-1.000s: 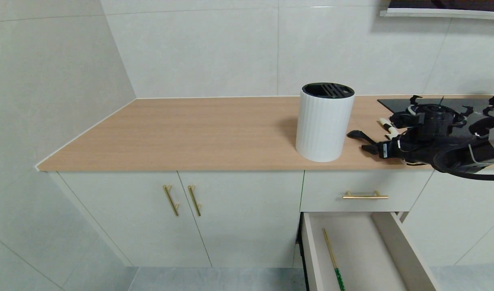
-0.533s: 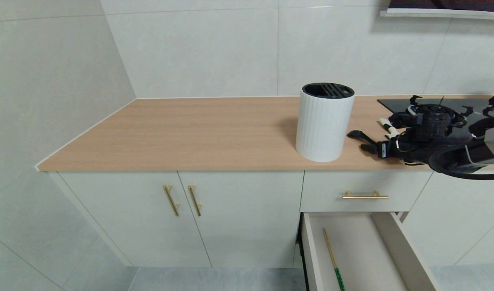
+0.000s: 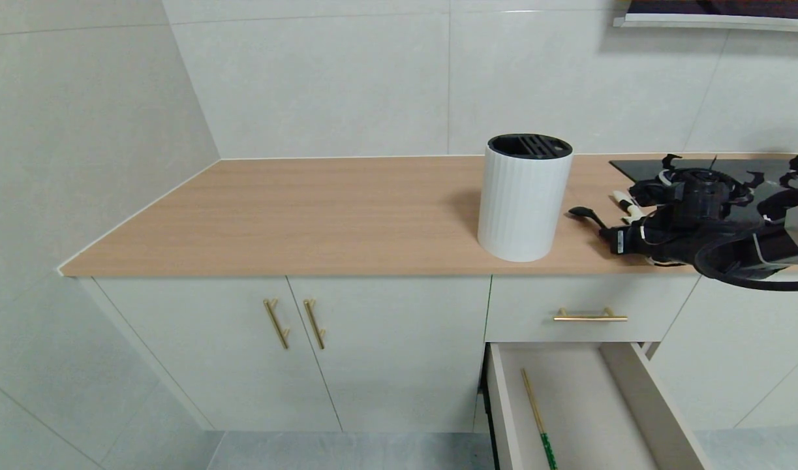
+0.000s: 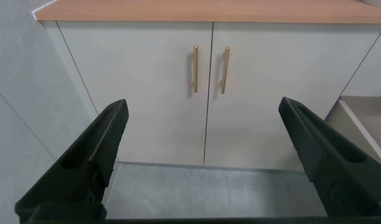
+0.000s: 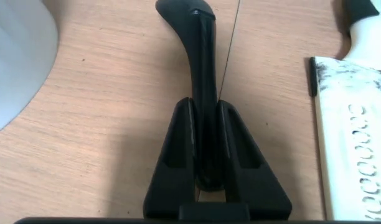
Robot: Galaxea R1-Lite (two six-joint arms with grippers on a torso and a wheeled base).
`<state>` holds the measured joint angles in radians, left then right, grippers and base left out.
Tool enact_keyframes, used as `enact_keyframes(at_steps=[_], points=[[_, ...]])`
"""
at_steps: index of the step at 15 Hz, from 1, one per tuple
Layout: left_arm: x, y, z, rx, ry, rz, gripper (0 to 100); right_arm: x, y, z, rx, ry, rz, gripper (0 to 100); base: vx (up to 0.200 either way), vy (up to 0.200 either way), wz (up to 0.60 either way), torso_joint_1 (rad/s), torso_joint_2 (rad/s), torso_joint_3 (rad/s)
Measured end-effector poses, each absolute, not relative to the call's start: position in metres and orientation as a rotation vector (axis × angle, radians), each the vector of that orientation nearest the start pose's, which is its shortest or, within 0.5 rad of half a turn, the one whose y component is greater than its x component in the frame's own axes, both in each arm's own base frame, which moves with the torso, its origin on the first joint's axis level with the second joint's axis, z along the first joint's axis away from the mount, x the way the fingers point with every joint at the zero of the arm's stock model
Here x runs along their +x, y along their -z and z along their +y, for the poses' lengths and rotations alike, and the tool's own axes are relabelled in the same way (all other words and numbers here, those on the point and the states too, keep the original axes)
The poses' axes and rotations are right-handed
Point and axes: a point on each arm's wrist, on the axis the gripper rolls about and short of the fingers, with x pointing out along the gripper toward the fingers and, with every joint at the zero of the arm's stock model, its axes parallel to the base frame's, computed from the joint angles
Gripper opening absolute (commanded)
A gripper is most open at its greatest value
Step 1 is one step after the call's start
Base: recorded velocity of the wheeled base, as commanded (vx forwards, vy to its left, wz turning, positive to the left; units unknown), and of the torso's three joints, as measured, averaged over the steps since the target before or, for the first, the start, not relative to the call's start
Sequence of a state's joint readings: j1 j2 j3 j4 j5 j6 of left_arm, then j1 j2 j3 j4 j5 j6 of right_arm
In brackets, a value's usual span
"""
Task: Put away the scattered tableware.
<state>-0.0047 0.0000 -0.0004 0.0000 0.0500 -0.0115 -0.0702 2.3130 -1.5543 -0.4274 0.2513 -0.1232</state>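
A black spoon-like utensil (image 3: 581,212) lies on the wooden counter (image 3: 320,215), just right of a white ribbed utensil holder (image 3: 524,196) with a black slotted top. My right gripper (image 3: 611,234) is shut on its handle; in the right wrist view both fingers press the utensil's (image 5: 200,74) shaft inside the gripper (image 5: 206,155), the rounded end pointing away. A white marbled knife (image 5: 349,137) lies beside it, its black-and-white handle (image 3: 627,205) showing behind the gripper. My left gripper (image 4: 206,168) is open, low before the cabinet doors.
A lower drawer (image 3: 503,405) stands open under the counter's right part, with green-tipped chopsticks (image 3: 539,418) inside. A black gas hob (image 3: 699,173) sits at the counter's right end. Two cabinet doors with gold handles (image 4: 209,68) face the left gripper.
The right gripper's fingers have come together on the black utensil's handle. The utensil's rounded end has shifted slightly right and up. The head view has not moved.
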Motion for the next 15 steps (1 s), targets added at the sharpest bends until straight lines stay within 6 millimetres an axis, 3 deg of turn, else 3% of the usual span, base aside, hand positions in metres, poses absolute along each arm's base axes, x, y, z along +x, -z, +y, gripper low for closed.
enact_keyframes(at_steps=[5, 9, 11, 15], points=[[-0.023, -0.075, 0.001, -0.012, -0.045, 0.000, 100, 0.468, -0.133, -0.025, -0.004, -0.196, 0.369, 0, 0.000, 0.000, 0.00, 0.000, 0.00, 0.000], [-0.023, -0.076, 0.001, -0.012, -0.045, -0.001, 100, 0.445, -0.161, -0.016, 0.058, -0.188, 0.448, 0, 0.000, 0.000, 0.00, 0.000, 0.00, 0.000], [-0.023, -0.075, 0.001, -0.012, -0.045, 0.000, 100, 0.422, -0.180, -0.005, 0.086, -0.180, 0.487, 0, 0.000, 0.000, 0.00, 0.000, 0.00, 0.000], [-0.023, -0.075, 0.001, -0.011, -0.045, 0.000, 100, 0.349, -0.202, 0.023, 0.118, -0.192, 0.573, 0, 0.000, 0.000, 0.00, 0.000, 0.00, 0.000]])
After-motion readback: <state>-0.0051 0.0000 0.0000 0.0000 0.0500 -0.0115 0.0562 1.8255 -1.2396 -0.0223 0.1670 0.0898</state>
